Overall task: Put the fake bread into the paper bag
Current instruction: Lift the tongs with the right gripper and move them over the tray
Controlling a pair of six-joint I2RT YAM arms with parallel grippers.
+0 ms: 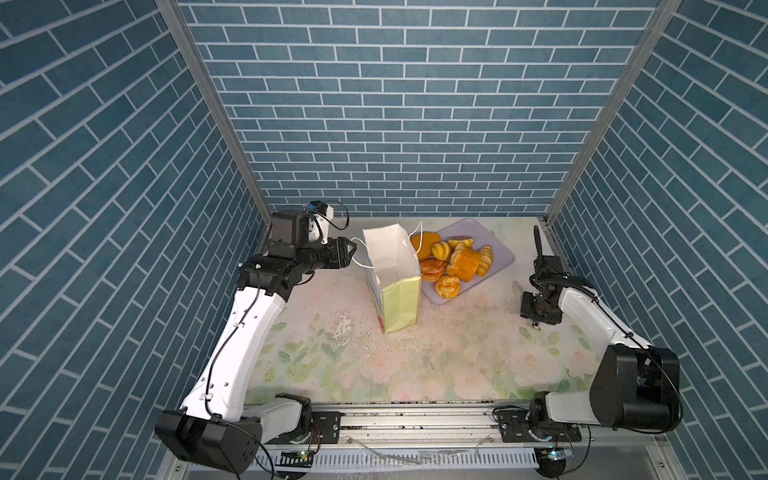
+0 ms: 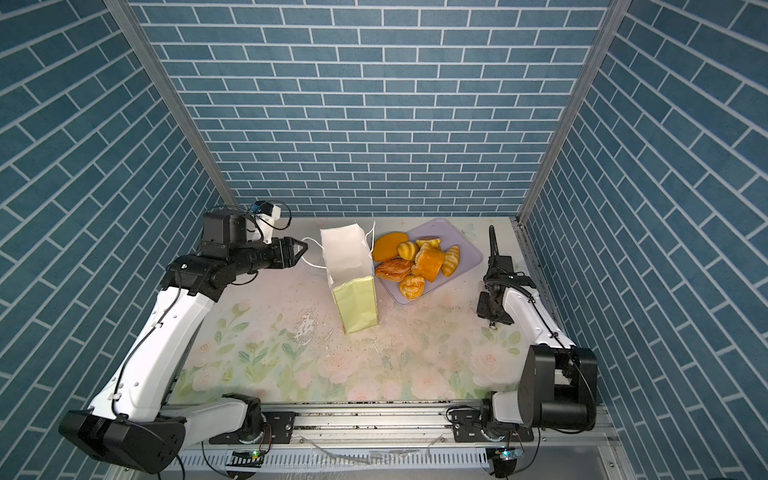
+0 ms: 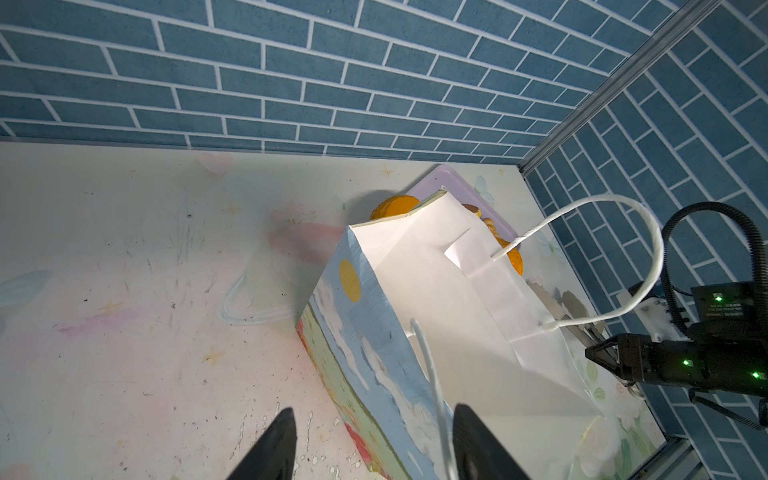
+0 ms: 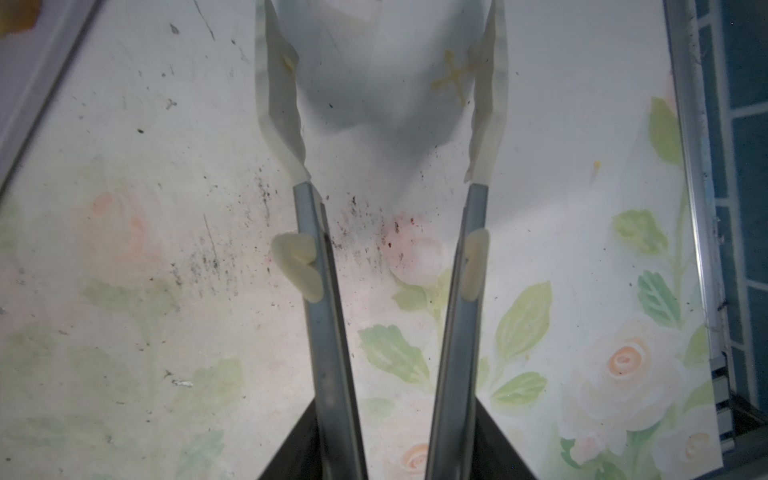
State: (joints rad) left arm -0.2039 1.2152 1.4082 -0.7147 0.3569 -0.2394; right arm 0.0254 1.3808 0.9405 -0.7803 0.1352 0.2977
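The bread lies heaped on a lilac tray at the back of the bench. None of it is in the bag, which stands upright and open just left of the tray. The left tool hangs at the bag's left side, jaws wide, with a cord handle running loose between them. The right tool, right of the tray, grips tongs whose tips are spread and empty.

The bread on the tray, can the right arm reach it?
Probably yes. The right gripper, holding tongs, hangs beside the tray with only bare table between; the fake bread lies uncovered, the paper bag beyond it.
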